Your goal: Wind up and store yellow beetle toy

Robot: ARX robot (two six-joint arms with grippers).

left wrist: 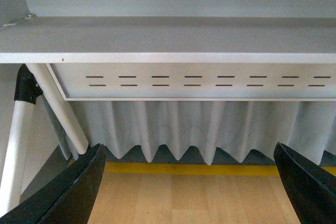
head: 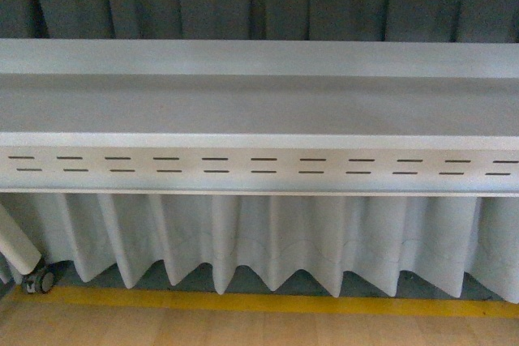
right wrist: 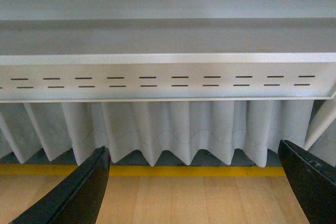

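Since the yellow beetle toy appears nowhere on the counter (head: 259, 107), perhaps lying past its corners, locating it comes first; left gripper (left wrist: 189, 149) and right gripper (right wrist: 193, 148) both hang spread, empty.

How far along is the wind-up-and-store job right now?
Nothing looks done yet: the yellow beetle toy appears in no view. Nothing is in hand either. The left end effector and the right end effector are both open and empty, facing the grey table. Finding, winding and storing the toy all appear to be left.
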